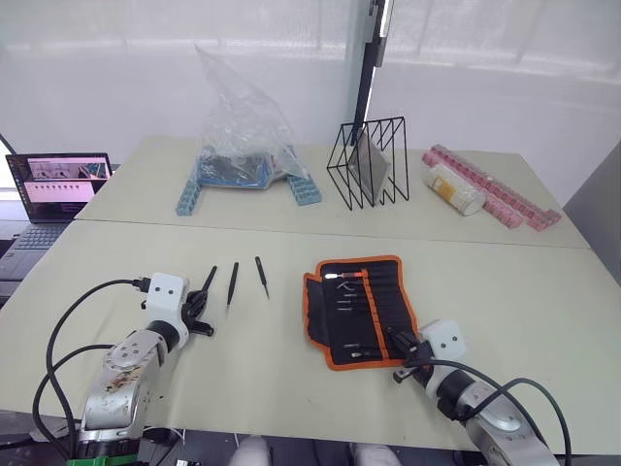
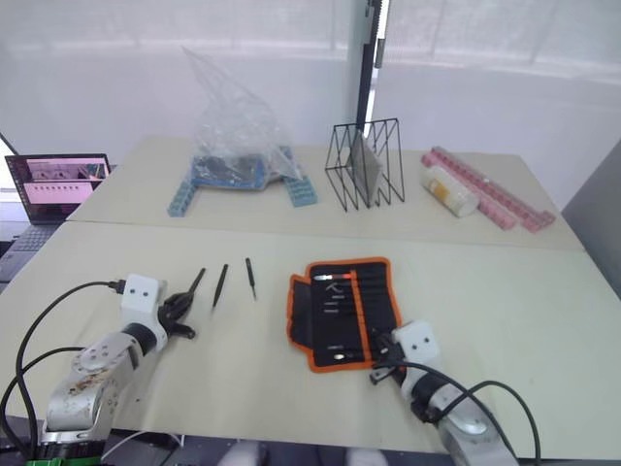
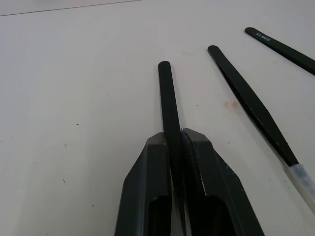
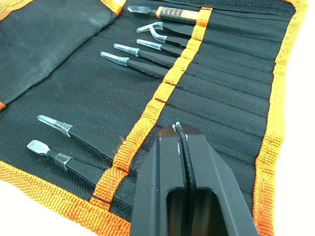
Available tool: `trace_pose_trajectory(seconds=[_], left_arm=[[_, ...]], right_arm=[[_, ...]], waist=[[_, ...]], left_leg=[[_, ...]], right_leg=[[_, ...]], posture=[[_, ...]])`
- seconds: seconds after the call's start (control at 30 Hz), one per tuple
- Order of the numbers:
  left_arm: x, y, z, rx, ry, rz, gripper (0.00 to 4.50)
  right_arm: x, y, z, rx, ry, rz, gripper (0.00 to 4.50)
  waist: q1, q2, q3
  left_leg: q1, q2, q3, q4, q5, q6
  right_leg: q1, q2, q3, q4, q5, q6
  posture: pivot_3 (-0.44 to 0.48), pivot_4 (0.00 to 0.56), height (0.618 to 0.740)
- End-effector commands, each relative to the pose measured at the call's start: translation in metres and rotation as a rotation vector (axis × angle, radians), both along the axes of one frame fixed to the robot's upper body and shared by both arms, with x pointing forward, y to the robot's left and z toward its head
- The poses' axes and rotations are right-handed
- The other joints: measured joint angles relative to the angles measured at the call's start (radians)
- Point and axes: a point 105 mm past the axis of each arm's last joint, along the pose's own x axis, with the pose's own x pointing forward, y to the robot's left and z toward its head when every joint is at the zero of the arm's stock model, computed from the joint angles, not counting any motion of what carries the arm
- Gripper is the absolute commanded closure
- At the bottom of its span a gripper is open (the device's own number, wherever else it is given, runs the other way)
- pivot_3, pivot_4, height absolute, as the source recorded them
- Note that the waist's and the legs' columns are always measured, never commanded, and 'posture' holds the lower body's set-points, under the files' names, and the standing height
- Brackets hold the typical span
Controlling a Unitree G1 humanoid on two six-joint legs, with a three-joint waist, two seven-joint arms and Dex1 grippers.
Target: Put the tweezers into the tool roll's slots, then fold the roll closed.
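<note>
Laptop (image 1: 56, 184): open at the far left edge, screen lit.
Left gripper (image 3: 175, 135): low over the near table (image 1: 262, 379), its two black fingers pinching one of the tweezers (image 3: 167, 98), which sticks out past the fingertips and lies close along the tabletop.
Loose tweezers: two more lie bare on the table just right of the held one, a second pair (image 1: 232, 283) and a third pair (image 1: 262, 276), roughly parallel, apart from each other and well left of the roll.
Clear plastic bag (image 1: 243, 116): on the far table, sitting over a blue rack (image 1: 247, 180).
Tool roll (image 1: 364, 309): spread open and flat near the middle of the near table, orange edging all round, an orange band crossing its inner face.
Slots (image 4: 231, 93): several already hold tools, their clear-capped tips showing beyond the band.
Wire stand (image 1: 371, 163): black, on the far table behind the roll.
Right gripper (image 4: 180, 129): hovering at the roll's near right corner, fingers pressed together with nothing between them.
Pink trays (image 1: 490, 189): far right of the far table, a pale cylinder (image 1: 454, 188) beside them.
</note>
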Motion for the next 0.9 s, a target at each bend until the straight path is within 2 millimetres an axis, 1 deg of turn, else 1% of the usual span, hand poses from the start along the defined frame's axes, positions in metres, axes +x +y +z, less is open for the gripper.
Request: trace_pose_trajectory(seconds=[0.03, 0.1, 0.17, 0.2, 0.23, 0.3, 0.37, 0.47, 0.53, 0.6, 0.67, 0.73, 0.83, 0.9], left_arm=[[-0.001, 0.005, 0.006, 0.031, -0.002, -0.015, 4.48], [0.004, 0.008, 0.026, 0.06, -0.056, -0.04, 4.48], [0.007, 0.007, 0.038, 0.079, -0.088, -0.066, 4.48], [0.007, 0.006, 0.041, 0.084, -0.094, -0.075, 4.48], [0.009, 0.002, 0.051, 0.1, -0.118, -0.112, 4.48], [0.015, -0.016, 0.08, 0.128, -0.19, -0.234, 4.48], [0.018, -0.038, 0.1, 0.131, -0.234, -0.352, 4.48], [0.022, -0.071, 0.114, 0.123, -0.259, -0.507, 4.48], [0.023, -0.092, 0.12, 0.12, -0.265, -0.598, 4.48], [0.022, -0.116, 0.12, 0.113, -0.245, -0.709, 4.48], [0.02, -0.141, 0.115, 0.102, -0.205, -0.825, 4.48], [0.019, -0.162, 0.11, 0.108, -0.174, -0.907, 4.48], [0.013, -0.188, 0.1, 0.127, -0.121, -1.018, 4.48], [0.007, -0.198, 0.093, 0.147, -0.093, -1.071, 4.48]], right_arm=[[-0.002, 0.003, 0.003, 0.005, -0.007, 0.006, 4.5], [-0.003, 0.003, 0.002, 0.002, -0.004, 0.006, 4.5], [-0.003, 0.003, 0.002, 0.001, -0.002, 0.006, 4.5], [-0.003, 0.003, 0.002, 0.001, -0.002, 0.006, 4.5], [-0.003, 0.003, 0.002, 0.0, -0.002, 0.007, 4.5], [-0.003, 0.004, 0.001, -0.001, -0.001, 0.009, 4.5], [-0.003, 0.005, 0.001, -0.002, -0.001, 0.009, 4.5], [-0.003, 0.006, 0.001, -0.002, -0.002, 0.005, 4.5], [-0.004, 0.006, 0.002, 0.0, -0.003, 0.002, 4.5], [-0.004, 0.006, 0.002, 0.0, -0.002, -0.002, 4.5], [-0.004, 0.007, 0.001, -0.001, 0.0, -0.004, 4.5], [-0.004, 0.007, 0.0, -0.003, 0.002, -0.004, 4.5], [-0.004, 0.009, 0.001, -0.007, 0.001, 0.0, 4.5], [-0.003, 0.01, 0.002, -0.007, 0.0, 0.0, 4.5]], waist=[[-0.002, 0.0, 0.0], [-0.004, -0.002, 0.001], [-0.005, -0.005, 0.004], [-0.005, -0.006, 0.004], [-0.006, -0.006, 0.004], [-0.004, -0.008, 0.006], [0.001, -0.01, 0.007], [-0.001, -0.01, 0.007], [-0.006, -0.008, 0.007], [-0.008, -0.009, 0.007], [-0.01, -0.008, 0.007], [-0.011, -0.008, 0.007], [-0.02, -0.008, 0.007], [-0.026, -0.008, 0.008]], left_leg=[[0.0, 0.0, 0.0, 0.0, 0.0, 0.0], [-0.001, 0.0, 0.0, 0.0, 0.0, 0.0], [-0.003, 0.001, 0.0, 0.0, 0.0, 0.0], [-0.004, 0.001, 0.0, 0.0, 0.0, 0.0], [-0.004, 0.001, 0.0, 0.0, 0.0, 0.0], [-0.006, 0.001, 0.0, 0.0, 0.0, 0.0], [-0.007, 0.001, -0.001, 0.0, 0.0, 0.0], [-0.007, 0.0, -0.001, 0.0, 0.0, 0.0], [-0.007, 0.0, -0.001, 0.0, 0.0, 0.0], [-0.007, 0.0, -0.001, -0.001, 0.0, 0.0], [-0.007, 0.0, -0.001, -0.001, 0.0, 0.0], [-0.007, 0.0, -0.001, -0.001, 0.0, 0.0], [-0.007, 0.0, -0.002, -0.001, 0.0, 0.0], [-0.007, 0.0, -0.002, -0.001, 0.0, 0.0]], right_leg=[[0.0, 0.0, 0.0, 0.0, 0.0, 0.0], [-0.001, 0.0, 0.0, 0.0, 0.0, 0.0], [-0.003, 0.0, 0.0, 0.0, 0.0, 0.0], [-0.004, 0.001, 0.0, 0.0, 0.001, 0.001], [-0.004, 0.0, 0.0, 0.0, 0.002, 0.003], [-0.004, 0.0, 0.0, -0.001, 0.003, 0.005], [-0.005, 0.0, -0.001, -0.001, 0.003, 0.006], [-0.004, 0.0, -0.001, -0.002, 0.004, 0.006], [-0.004, 0.0, -0.001, -0.002, 0.004, 0.007], [-0.004, 0.001, -0.001, -0.001, 0.003, 0.007], [-0.004, 0.001, -0.001, -0.001, 0.003, 0.007], [-0.004, 0.001, -0.001, -0.001, 0.003, 0.007], [-0.004, 0.001, -0.001, -0.001, 0.003, 0.008], [-0.004, 0.001, -0.001, -0.001, 0.003, 0.008]], posture=[[0.0, 0.15, 0.718], [0.0, 0.15, 0.718], [0.0, 0.15, 0.718], [0.0, 0.15, 0.718], [0.0, 0.15, 0.718], [0.0, 0.15, 0.718], [0.0, 0.15, 0.718], [0.0, 0.15, 0.718], [0.0, 0.15, 0.718], [0.0, 0.15, 0.718], [0.0, 0.15, 0.718], [0.0, 0.15, 0.718], [0.0, 0.15, 0.718], [0.0, 0.15, 0.718]])
